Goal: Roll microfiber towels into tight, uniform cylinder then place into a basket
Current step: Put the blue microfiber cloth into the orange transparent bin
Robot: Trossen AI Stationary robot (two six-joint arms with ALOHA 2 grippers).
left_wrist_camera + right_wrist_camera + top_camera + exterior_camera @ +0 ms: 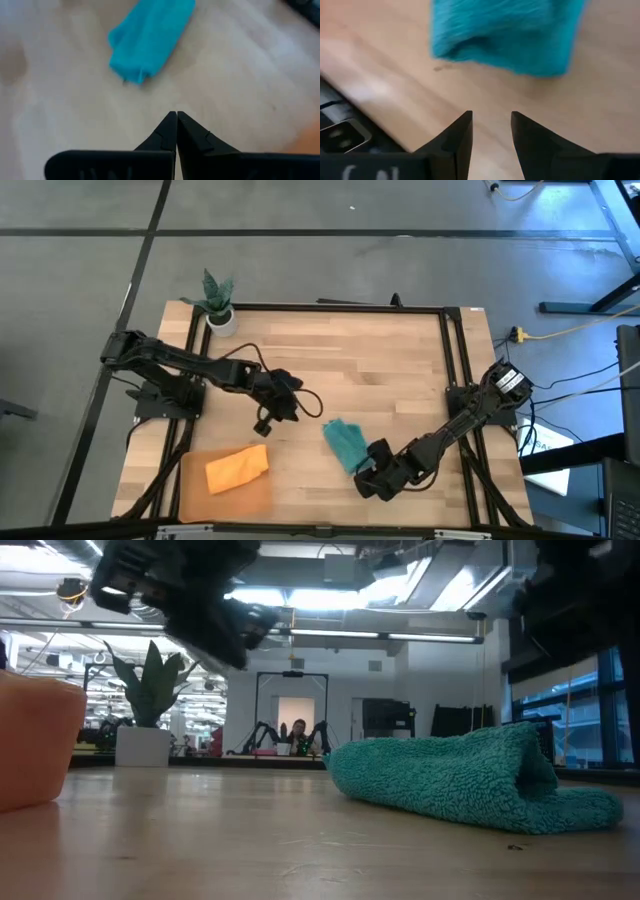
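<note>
**Both grippers empty; teal roll on the table, orange roll in the basket**

The right gripper (491, 125) has its fingers apart with bare wood between them, holding nothing; it sits just beside the near end of the teal towel (346, 442), not touching it as far as the wrist view shows. The left gripper (176, 125) has its fingers pressed together, tip to tip, and is empty; in the high view it hangs over the middle of the table (380, 360), apart from both towels.

The teal towel lies rolled on the wood, right of centre near the front edge. Its long axis runs on a diagonal, from the table's middle toward the front right, where the right gripper is. The orange towel (237, 466) lies rolled in the basket (190, 490) at the front left corner, its long axis roughly across the table, slightly tilted.

The low view shows the teal roll's loose, flattened profile and its open folded end, which the overhead view does not. Only the high view shows the basket as a whole; the low view catches just an orange edge (35, 740) at its left side. A potted plant (218, 305) stands at the back left corner.
</note>
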